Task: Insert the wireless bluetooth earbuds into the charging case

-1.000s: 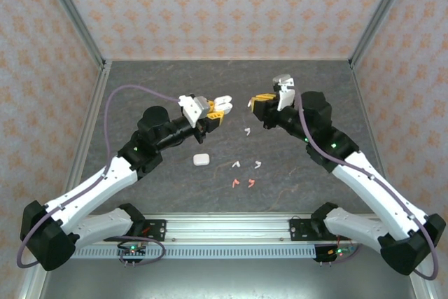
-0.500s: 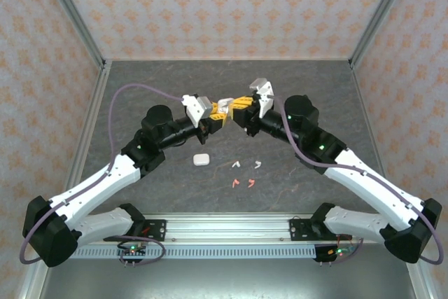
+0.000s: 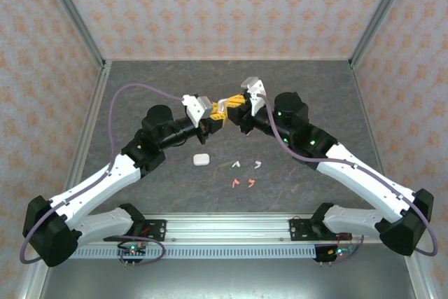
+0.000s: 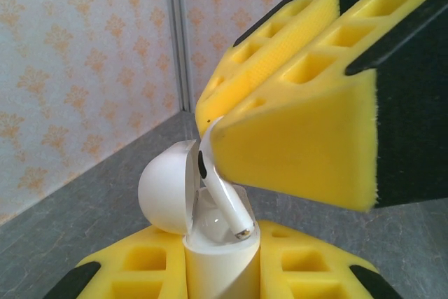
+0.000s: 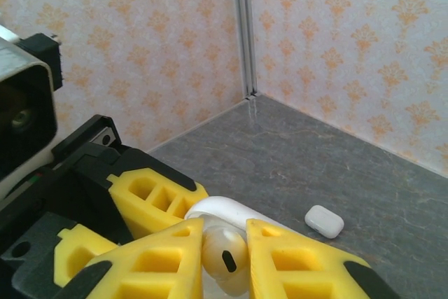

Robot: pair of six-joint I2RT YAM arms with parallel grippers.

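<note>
Nearby — closed case (image 3: pixel 201 160), white earbuds (image 3: pixel 236 164), coral earbuds (image 3: pixel 235 183) on table (image 3: pixel 140 82).

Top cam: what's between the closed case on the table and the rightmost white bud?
Top view: one other white earbud lies loose between the closed case and the rightmost white earbud; otherwise bare table.

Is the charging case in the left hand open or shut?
Open: its lid is swung back, and an earbud hangs stem-down over the case body.
</note>
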